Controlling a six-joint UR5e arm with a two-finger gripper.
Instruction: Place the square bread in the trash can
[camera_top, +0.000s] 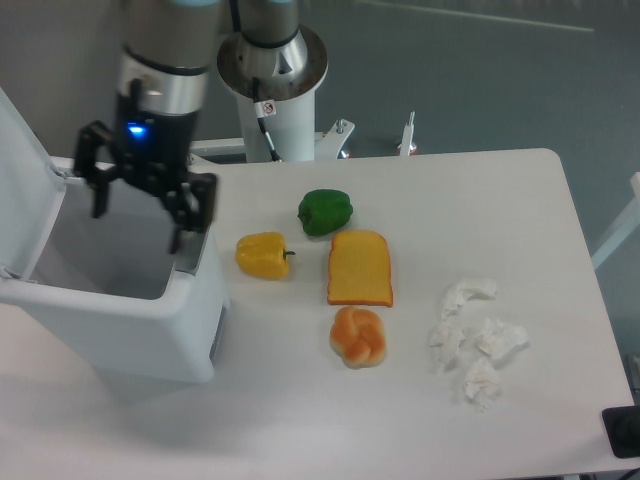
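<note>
The square bread (360, 268) lies flat on the white table, a yellow-orange slice with a darker crust, right of the yellow pepper. The trash can (110, 315) is the large white bin at the left, its lid (22, 180) swung up and its mouth uncovered. My gripper (138, 218) hangs over the bin's right part, fingers spread wide and open with nothing between them. It is well left of the bread.
A yellow pepper (263, 254) and a green pepper (325, 211) sit between the bin and the bread. A round orange-white bun (358, 336) lies just in front of the bread. Crumpled white tissues (476, 343) are at the right. The robot base (272, 75) stands behind.
</note>
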